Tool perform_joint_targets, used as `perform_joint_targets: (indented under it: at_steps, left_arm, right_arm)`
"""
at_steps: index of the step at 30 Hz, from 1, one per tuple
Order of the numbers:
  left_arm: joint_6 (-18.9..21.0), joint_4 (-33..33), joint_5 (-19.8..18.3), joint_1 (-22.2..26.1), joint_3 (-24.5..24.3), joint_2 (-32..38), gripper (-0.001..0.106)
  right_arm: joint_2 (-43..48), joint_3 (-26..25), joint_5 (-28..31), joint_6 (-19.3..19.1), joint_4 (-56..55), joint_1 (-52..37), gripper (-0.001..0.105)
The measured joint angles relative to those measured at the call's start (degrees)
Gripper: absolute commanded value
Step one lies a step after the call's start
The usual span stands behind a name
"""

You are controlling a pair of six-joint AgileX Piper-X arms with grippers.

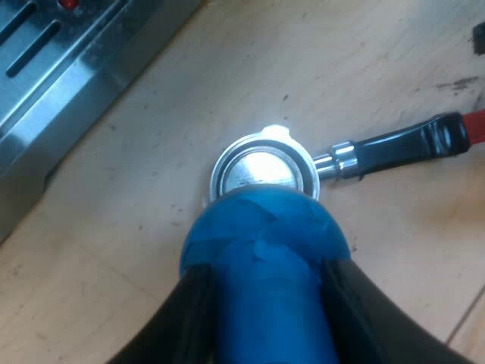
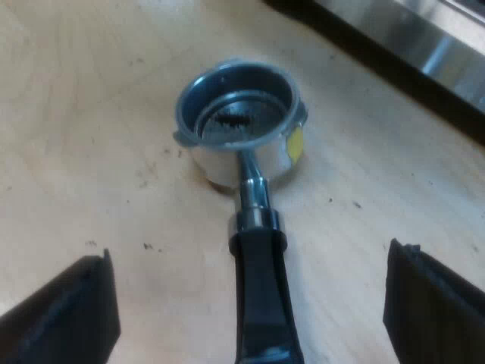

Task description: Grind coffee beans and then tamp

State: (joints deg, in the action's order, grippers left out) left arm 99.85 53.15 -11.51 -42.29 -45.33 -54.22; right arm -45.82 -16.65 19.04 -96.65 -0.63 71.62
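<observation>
My left gripper [image 1: 261, 303] is shut on the blue tamper [image 1: 261, 258], which hangs just above the metal holder [image 1: 261, 171]. The holder lies on the wooden table, its dark handle [image 1: 402, 144] ending in red [image 1: 474, 125]. In the right wrist view the holder's basket [image 2: 241, 121] is seen from the handle side, with a little dark coffee residue inside and a yellow mark on its wall. My right gripper [image 2: 250, 303] is open, its fingers [image 2: 68, 315] spread wide on both sides of the handle [image 2: 261, 296] without touching it.
The espresso machine's steel drip tray [image 1: 68, 83] stands close to the holder, and its edge [image 2: 424, 53] shows beyond the basket. Light wooden tabletop [image 1: 151, 250] with scattered coffee crumbs surrounds the holder.
</observation>
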Motion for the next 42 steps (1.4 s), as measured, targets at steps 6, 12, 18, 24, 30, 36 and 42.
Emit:
perform_joint_targets:
  at_steps: [6,12,18,24,30,36,42]
  left_arm:
    - [0.0,0.1,-0.7,-1.6,-1.1,-0.3,0.000]
    - [0.0,-0.9,-2.3,-7.0,-1.7,-5.0,0.000]
    - [0.0,-2.7,-1.0,-7.8,-2.3,-9.4,0.000]
    - [0.0,-3.9,1.4,-7.8,-2.3,-14.1,0.000]
    - [-0.1,-5.5,3.3,-7.8,-2.3,-15.0,0.000]
    - [-1.5,-8.4,3.5,-7.7,-2.4,-15.6,0.000]
    - [-1.8,-8.2,5.2,-7.4,-2.4,-19.7,0.000]
  right_arm:
    - [0.0,1.2,0.0,0.0,1.0,0.0,0.074]
    - [0.0,1.3,0.0,0.3,1.3,0.0,0.074]
    - [0.0,1.3,0.0,1.2,1.3,0.0,0.074]
    - [0.0,1.3,0.0,1.6,1.3,0.0,0.074]
    - [0.0,1.3,0.0,1.6,1.3,0.0,0.074]
    - [0.0,1.3,0.0,2.8,1.3,0.0,0.074]
    - [0.0,1.3,0.0,2.8,1.3,0.0,0.074]
